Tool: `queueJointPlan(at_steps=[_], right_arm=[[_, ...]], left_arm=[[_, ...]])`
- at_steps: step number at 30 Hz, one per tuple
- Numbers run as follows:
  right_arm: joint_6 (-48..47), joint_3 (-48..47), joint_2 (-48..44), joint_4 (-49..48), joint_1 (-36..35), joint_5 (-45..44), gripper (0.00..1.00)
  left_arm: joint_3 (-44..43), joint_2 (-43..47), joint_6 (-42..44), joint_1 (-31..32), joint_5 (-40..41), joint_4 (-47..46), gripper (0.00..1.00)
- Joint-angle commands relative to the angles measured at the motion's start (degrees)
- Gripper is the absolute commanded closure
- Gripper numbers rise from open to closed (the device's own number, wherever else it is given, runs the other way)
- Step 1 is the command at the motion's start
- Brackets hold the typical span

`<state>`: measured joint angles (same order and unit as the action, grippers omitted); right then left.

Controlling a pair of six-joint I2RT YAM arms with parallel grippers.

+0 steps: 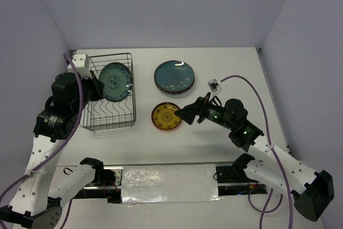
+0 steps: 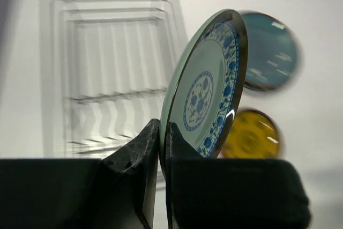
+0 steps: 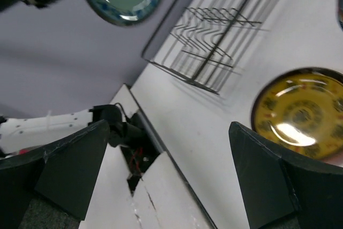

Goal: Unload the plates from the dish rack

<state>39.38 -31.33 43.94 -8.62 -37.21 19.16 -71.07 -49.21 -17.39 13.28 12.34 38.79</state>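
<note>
**Swing the lifted plate clear of the wires before laying it down**

Top view: Shows the left tool (image 1: pixel 99 87) clenched on the rim of the white-and-blue plate (image 1: pixel 116 81), held over the far half of the dish rack (image 1: pixel 110 117) by the left edge of the desk (image 1: pixel 236 68). Presents the plate as a near-full disc, decorated face turned upward. Being round, offers no long axis of its own. Sets the rack's long axis running from the far edge to the near edge. Best done by travelling right, across that axis, high enough to clear the side wire, probably toward bare desk near the teal plate (image 1: pixel 174 76) and the orange plate (image 1: pixel 166 116).

Left wrist view: Pinches only the lowest bit of rim between the fingers (image 2: pixel 140 148), with the plate rising from them and leaning right, face toward the right edge. Calls for a firm squeeze and a slow turn of the wrist, since so narrow a hold may let the plate pivot. Reveals no other plate among the dividers.

Right wrist view: Leaves the right tool (image 3: pixel 171 159) released, fingers spread wide and grasping nothing, just beside the orange plate near mid-desk. Worth bringing it in to take the plate's free rim from the left tool.
</note>
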Motion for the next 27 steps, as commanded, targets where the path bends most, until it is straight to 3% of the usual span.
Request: queueJointPlan(at_steps=[1,2,8,13,16,17,18,19,20,22,23,25,26,27], right_arm=[[2.19,-0.66,1.40,-11.85,-1.55,4.58,0.00],[2.28,-1.10,2.45,-12.03,-1.98,3.62,0.00],[3.25,-4.17,5.70,-12.56,-4.26,-0.42,0.00],[2.55,-6.63,9.58,-10.80,-6.56,-4.47,0.03],[2.37,-7.51,11.33,-11.68,-7.26,-5.18,0.21],[2.37,-7.52,11.60,-12.20,-7.35,-5.36,0.38],[2.46,-7.69,11.95,-12.56,-7.52,-5.97,0.46],[2.46,-7.78,12.22,-12.56,-7.61,-6.41,0.60],[2.46,-7.95,12.39,-12.47,-7.70,-6.76,0.90],[2.90,-7.96,12.92,-12.65,-7.70,-6.94,0.98],[2.90,-7.96,13.10,-12.56,-7.79,-6.85,1.00],[3.34,-7.69,13.01,-11.51,-7.79,-8.68,1.00],[3.77,-7.60,12.75,-8.89,-7.79,-10.44,1.00],[4.04,-7.52,12.40,-7.30,-7.70,-14.63,1.00]], left_arm=[[6.61,4.80,-7.82,0.17,-25.05,-10.55,1.00],[8.30,5.78,-10.71,0.17,-30.56,-14.57,1.00],[19.02,9.40,-20.83,0.17,-46.58,-28.38,1.00],[25.88,9.22,-25.50,0.17,-52.76,-34.82,1.00],[27.73,9.13,-24.81,0.17,-53.12,-34.39,0.99],[28.09,9.22,-24.54,0.17,-53.03,-34.22,0.97],[28.70,9.13,-24.19,0.17,-52.60,-33.52,0.94],[28.97,9.05,-23.49,0.17,-52.42,-33.25,0.92],[29.23,8.87,-23.31,0.17,-52.24,-33.07,0.91],[29.58,8.17,-22.69,0.17,-51.80,-32.63,0.84],[29.67,7.90,-22.60,0.17,-51.54,-32.46,0.79],[29.15,7.20,-21.64,0.17,-49.10,-29.93,0.55],[27.75,6.50,-21.03,0.17,-47.60,-27.82,0.22],[26.61,5.97,-18.85,0.17,-45.49,-25.54,0.01]])
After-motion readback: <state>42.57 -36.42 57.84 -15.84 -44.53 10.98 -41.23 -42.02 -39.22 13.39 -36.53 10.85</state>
